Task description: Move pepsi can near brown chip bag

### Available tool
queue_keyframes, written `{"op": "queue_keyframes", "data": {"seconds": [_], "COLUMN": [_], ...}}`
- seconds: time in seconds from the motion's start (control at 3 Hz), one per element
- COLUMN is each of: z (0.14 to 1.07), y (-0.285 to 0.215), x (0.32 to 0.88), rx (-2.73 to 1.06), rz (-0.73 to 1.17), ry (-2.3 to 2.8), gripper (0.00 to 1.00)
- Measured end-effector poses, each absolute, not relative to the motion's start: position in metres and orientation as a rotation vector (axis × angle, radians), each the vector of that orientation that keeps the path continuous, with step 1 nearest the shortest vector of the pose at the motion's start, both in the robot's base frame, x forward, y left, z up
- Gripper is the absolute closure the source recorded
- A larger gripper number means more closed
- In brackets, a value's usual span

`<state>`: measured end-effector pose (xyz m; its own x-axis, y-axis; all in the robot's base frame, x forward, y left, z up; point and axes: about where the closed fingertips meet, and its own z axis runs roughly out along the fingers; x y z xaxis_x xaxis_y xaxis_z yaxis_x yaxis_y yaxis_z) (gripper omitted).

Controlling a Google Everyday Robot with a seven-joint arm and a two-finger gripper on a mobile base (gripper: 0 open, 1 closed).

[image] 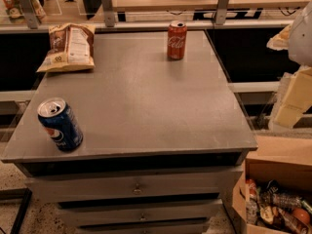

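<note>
The pepsi can [60, 124], dark blue with a silver top, stands near the front left corner of the grey cabinet top [146, 101]. The brown chip bag [68, 47] lies flat at the back left corner, well behind the can. My gripper [291, 97] shows as pale cream parts at the right edge of the view, off the right side of the cabinet top and far from both the can and the bag. It holds nothing that I can see.
A red Coca-Cola can [176, 40] stands near the back right corner of the top. A cardboard box [273, 189] of snacks sits on the floor at the lower right. Rails and a shelf run behind the cabinet.
</note>
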<state>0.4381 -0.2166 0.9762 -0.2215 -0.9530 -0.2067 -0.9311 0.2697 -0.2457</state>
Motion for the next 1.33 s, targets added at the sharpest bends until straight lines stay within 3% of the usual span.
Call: {"op": "queue_keyframes", "data": {"seconds": [0.67,1.33], "z": [0.977,0.988], "y": [-0.204,-0.135], "x": [0.439,0.451], "rx": [-1.708,-1.617], "rz": [-0.024,0.292], "ry": [2.188,1.996], "gripper": [0.00,0.00]}}
